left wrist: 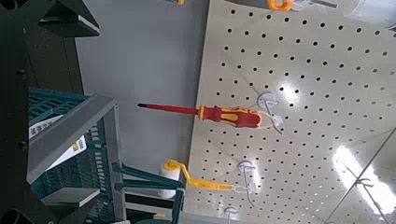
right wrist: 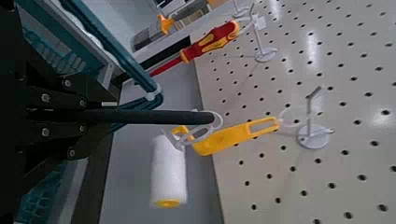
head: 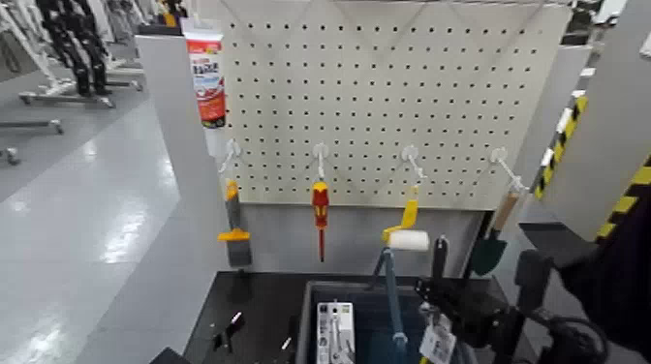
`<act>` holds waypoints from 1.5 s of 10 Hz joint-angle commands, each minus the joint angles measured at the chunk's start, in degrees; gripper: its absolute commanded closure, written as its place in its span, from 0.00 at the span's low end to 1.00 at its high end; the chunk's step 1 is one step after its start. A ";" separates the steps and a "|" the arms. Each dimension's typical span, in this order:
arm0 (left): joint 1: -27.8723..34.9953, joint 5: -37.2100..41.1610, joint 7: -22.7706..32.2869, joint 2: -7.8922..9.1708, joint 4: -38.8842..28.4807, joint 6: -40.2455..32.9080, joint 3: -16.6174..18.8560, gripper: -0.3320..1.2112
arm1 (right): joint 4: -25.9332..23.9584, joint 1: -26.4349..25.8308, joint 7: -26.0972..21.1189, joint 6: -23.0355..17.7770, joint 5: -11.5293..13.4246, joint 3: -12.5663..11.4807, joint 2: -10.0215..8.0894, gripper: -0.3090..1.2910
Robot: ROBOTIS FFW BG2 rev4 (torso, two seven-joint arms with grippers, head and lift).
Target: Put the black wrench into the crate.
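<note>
My right gripper (head: 435, 298) is shut on the black wrench (head: 440, 259), which stands upright over the right part of the crate (head: 308, 319), in front of the pegboard's lower edge. In the right wrist view the wrench (right wrist: 149, 117) runs as a slim black bar out from my right gripper (right wrist: 86, 118) toward the yellow roller handle. The crate's latticed wall (right wrist: 56, 33) lies just beside it. My left gripper (left wrist: 13, 112) shows only as a dark edge beside the crate's rim (left wrist: 79, 126).
On the white pegboard (head: 387, 97) hang a scraper (head: 234, 235), a red-and-yellow screwdriver (head: 320, 206), a yellow-handled paint roller (head: 407, 238) and a trowel (head: 489, 252). A sealant tube (head: 205, 73) hangs top left. Inside the crate are a teal handle (head: 390, 290) and packaged items (head: 335, 334).
</note>
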 commanded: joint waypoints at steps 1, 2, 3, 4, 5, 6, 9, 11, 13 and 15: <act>-0.01 -0.09 0.00 0.06 -0.08 -0.08 -0.05 0.28 | 2.43 0.53 0.35 1.00 -0.02 0.49 0.00 0.96; -0.01 -0.09 0.00 0.06 -0.08 -0.08 -0.13 0.28 | 2.61 0.35 0.43 1.70 -0.02 0.58 0.00 0.93; -0.01 -0.18 0.00 -0.02 -0.08 -0.08 -0.13 0.28 | 2.52 0.26 0.43 3.02 -0.11 0.23 0.08 0.65; -0.01 -0.18 0.00 -0.02 -0.08 -0.08 -0.13 0.28 | 2.70 0.35 0.26 3.02 -0.72 0.14 0.08 0.25; -0.01 -0.18 0.00 -0.02 -0.08 -0.08 -0.13 0.28 | 2.61 0.26 0.35 2.76 -0.81 0.23 0.08 0.15; -0.01 -0.18 0.00 -0.02 -0.08 -0.08 -0.13 0.28 | 2.61 0.35 0.52 2.32 -1.16 0.14 0.08 0.17; -0.01 -0.27 0.00 -0.02 -0.17 -0.08 -0.13 0.28 | 2.61 0.35 0.52 1.79 -1.42 0.14 0.08 0.17; -0.01 -0.27 0.00 -0.02 -0.17 -0.08 -0.13 0.28 | 2.52 0.35 0.52 1.44 -1.60 0.05 0.08 0.17; -0.01 -0.27 0.00 -0.02 -0.17 -0.08 -0.22 0.28 | 2.43 0.35 0.61 1.35 -1.60 0.05 0.08 0.17; -0.01 -0.27 -0.09 -0.02 -0.17 -0.08 -0.22 0.28 | 1.03 1.40 -0.27 -2.78 -0.63 0.23 -0.09 0.20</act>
